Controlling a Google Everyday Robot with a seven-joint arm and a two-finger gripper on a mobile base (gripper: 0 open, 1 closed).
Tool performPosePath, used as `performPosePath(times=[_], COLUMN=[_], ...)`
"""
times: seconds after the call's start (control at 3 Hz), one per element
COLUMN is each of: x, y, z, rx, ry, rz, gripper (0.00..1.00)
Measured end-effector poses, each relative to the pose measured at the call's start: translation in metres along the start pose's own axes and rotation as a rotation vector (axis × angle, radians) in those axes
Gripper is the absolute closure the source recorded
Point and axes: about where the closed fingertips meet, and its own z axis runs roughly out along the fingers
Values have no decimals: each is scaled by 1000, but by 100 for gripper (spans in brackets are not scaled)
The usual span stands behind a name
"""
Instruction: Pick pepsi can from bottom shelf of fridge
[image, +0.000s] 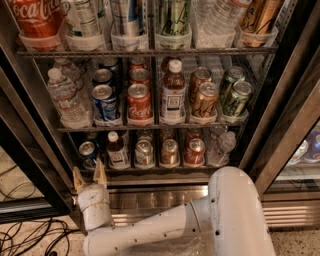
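Note:
The fridge (280, 125) stands open before me, its shelves full of cans and bottles. The pepsi can (88, 151), blue with a silver top, sits at the far left of the bottom shelf (150, 168) in a clear tray. My gripper (89, 176) is at the lower left, just below and in front of that can, pointing up at it. Its two tan fingers (100, 172) stand apart and hold nothing. My white arm (220, 215) runs from the lower right across the steel base grille (150, 200).
Right of the pepsi can stand a dark bottle (116, 150), a silver can (144, 153), further cans (170, 152) and a red can (194, 151). The middle shelf holds another blue can (105, 101) and a water bottle (65, 97). Black door edge (30, 170) at left, cables (30, 237) on the floor.

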Motion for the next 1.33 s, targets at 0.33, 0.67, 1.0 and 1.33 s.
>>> performPosePath(times=[0.33, 0.67, 1.0, 1.33], x=[-2, -4, -4, -1], y=[-4, -11, -19, -24], z=[2, 6, 15, 24], rx=[24, 48, 71, 84], ry=[-11, -21, -33, -34], rz=[-8, -23, -42, -53], gripper=[35, 25, 22, 27])
